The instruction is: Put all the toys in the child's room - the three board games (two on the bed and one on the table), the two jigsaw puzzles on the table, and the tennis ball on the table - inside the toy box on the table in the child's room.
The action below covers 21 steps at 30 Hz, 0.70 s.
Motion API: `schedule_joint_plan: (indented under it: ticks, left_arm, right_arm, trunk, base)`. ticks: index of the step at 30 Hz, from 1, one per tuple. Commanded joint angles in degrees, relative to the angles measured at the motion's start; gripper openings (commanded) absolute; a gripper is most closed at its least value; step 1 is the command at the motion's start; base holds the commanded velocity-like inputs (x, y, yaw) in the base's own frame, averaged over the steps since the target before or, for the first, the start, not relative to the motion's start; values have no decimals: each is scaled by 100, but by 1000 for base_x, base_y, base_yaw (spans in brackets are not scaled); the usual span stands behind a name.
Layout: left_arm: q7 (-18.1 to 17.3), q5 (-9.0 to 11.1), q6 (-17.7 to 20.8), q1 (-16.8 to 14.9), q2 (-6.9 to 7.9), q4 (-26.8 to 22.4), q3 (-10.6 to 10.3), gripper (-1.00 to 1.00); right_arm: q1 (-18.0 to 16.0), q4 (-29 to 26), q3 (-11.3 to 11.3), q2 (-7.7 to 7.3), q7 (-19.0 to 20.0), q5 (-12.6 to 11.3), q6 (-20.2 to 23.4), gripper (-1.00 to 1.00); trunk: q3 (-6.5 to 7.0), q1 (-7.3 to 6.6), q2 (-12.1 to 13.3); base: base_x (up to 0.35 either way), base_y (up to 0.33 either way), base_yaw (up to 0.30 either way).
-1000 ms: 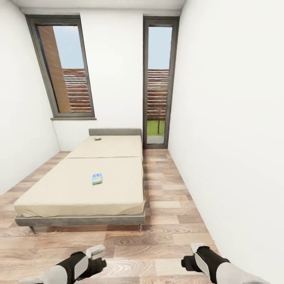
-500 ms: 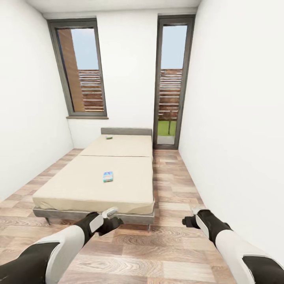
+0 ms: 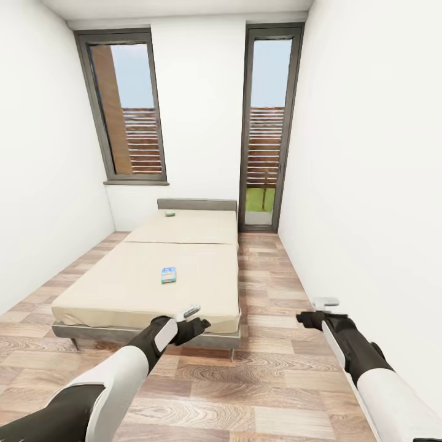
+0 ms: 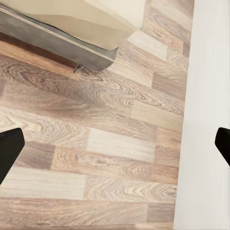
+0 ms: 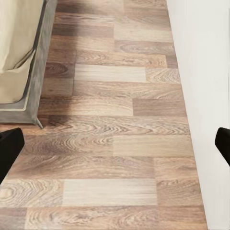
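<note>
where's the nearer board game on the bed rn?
Head view: the nearer board game lies flat on the bed, near the middle of its front half, ahead of the left gripper; the second board game sits by the headboard.

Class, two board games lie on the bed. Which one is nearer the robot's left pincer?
The blue board game in the middle of the bed; the other game lies far off by the headboard. The left pincer hovers at the bed's foot.

Even daylight is flooding the room through the window [image 3: 130, 107] and glass door [image 3: 267, 123]; walls are bowing at the edges, and soft shadow is lying under the bed [image 3: 147, 288].
</note>
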Motion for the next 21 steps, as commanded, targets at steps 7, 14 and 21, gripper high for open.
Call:
schedule_joint_plan:
  ticks: [7,14,21]
  left_arm:
    - [-13,25,233,770,-90,-1371,-68,100]
    - [70,266,676,1788,-89,-3426,-422,100]
    - [413,750,821,2237,-43,-4276,-509,100]
  right_arm:
    - [933,-1865,-16,-61,363,8,533,100]
    - [1238,-2564,-14,-61,457,-2,1030,100]
    - [1300,-2729,-28,-58,484,-37,1222,100]
  trunk:
    - [-6,0,-3]
    - [-6,0,-3]
    - [-6,0,-3]
  base:
    - [0,0,2]
    - [0,0,0]
    - [0,0,0]
